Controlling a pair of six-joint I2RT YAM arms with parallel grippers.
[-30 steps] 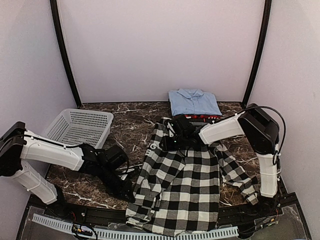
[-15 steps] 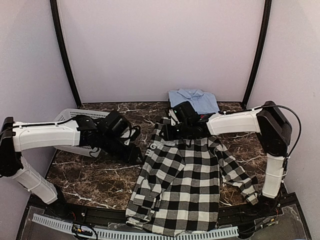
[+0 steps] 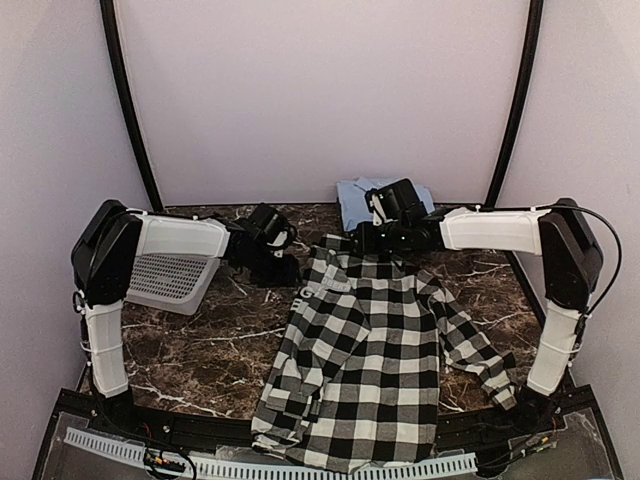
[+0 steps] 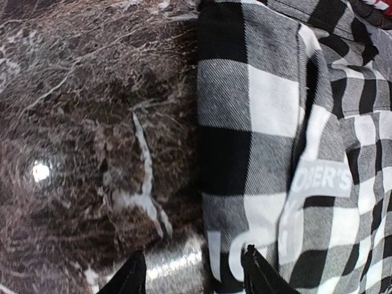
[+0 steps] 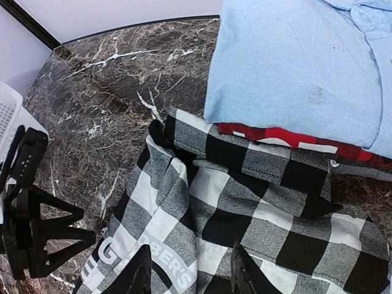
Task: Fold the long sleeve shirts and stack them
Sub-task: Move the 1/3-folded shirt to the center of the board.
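The black-and-white checked shirt [image 3: 360,350] lies spread across the middle of the table, its white lettering [image 4: 324,177] at the upper left edge. The folded light blue shirt [image 5: 294,67] lies at the back on a red shirt [image 5: 275,136], and the checked collar [image 5: 263,165] touches them. My left gripper [image 3: 288,270] is open at the checked shirt's upper left corner; in the left wrist view [image 4: 193,275] one fingertip is over marble, the other over cloth. My right gripper [image 3: 362,243] hovers open and empty above the collar area [image 5: 190,275].
A grey perforated basket [image 3: 170,275] stands at the left, partly behind my left arm. The table is dark marble [image 3: 200,340]. A sleeve [image 3: 480,360] trails toward the right arm's base. Dark frame posts [image 3: 130,110] rise at both back corners.
My left arm has swung from the front left back to the checked shirt's upper left corner. My right gripper has moved back toward the blue shirt, and the collar still lies where it was.
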